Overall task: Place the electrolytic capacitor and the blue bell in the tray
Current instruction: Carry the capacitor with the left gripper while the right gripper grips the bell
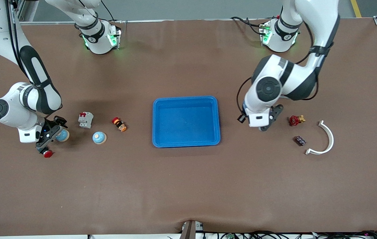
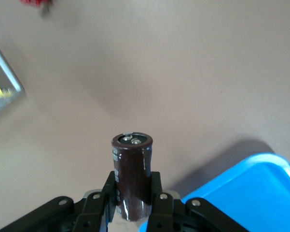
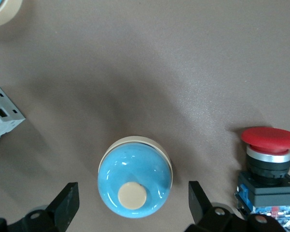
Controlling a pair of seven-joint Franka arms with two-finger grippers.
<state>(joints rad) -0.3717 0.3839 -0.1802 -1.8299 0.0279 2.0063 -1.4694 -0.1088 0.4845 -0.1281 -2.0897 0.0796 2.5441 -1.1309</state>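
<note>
The left end effector [image 2: 134, 205] is clamped on a dark brown electrolytic capacitor [image 2: 131, 176], held upright above the brown tabletop [image 1: 182, 186] just beside the blue tray [image 1: 186, 143] at the left arm's end. The right end effector [image 3: 135, 205] has its fingers [image 3: 65, 205] spread either side of a blue bell [image 3: 134, 176], probably not touching it. A second blue bell [image 1: 99, 137] sits between it and the tray.

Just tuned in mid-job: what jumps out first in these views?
The big blue tray sits empty at mid-table. The left gripper is shut on a brown capacitor just beside the tray's edge. The right gripper is open around a blue bell, with a red pushbutton alongside.
</note>
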